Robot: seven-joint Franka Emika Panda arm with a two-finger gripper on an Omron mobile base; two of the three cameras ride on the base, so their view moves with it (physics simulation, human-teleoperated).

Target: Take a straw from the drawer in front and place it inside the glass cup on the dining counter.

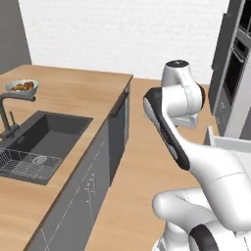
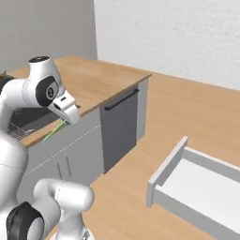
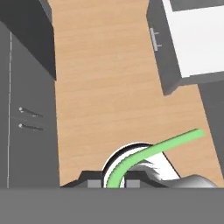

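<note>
Nearest to me, the gripper [image 3: 114, 181] was pinched shut on the straw [image 3: 151, 151], its two dark finger tips pressed against the straw's lower end. In the hand view the straw was a thin, bright light-green stick, and it looked bent: it rose out from between the tips, curved over, and ran off toward the right above the wood floor [image 3: 113, 78]. From the right base view the same straw [image 2: 55, 130] showed as a short green sliver slanting down from under the white hand [image 2: 65, 108], in front of the grey front of the dining counter [image 2: 101, 82] and close to its edge.

Just beyond the hand, the counter's base carried grey cabinet doors with small bar handles [image 2: 63, 166] and a darker panel with a long black handle [image 2: 121, 100]. The light-wood top stretched away, with the black sink [image 1: 46, 135] sunk into it, a wire rack [image 1: 27, 164] lying in the basin and a dark tap [image 1: 7, 110] beside it. Further along the top stood a bowl of fruit [image 1: 22, 87].

Across the floor, well apart from the counter, the drawer [image 2: 197, 185] stood pulled open, light grey outside and white inside; its small metal handle [image 3: 155, 39] showed on its front in the hand view. At the far side, dark tall cabinets with a built-in oven [image 1: 234, 68] stood against the white brick wall [image 1: 122, 34].
</note>
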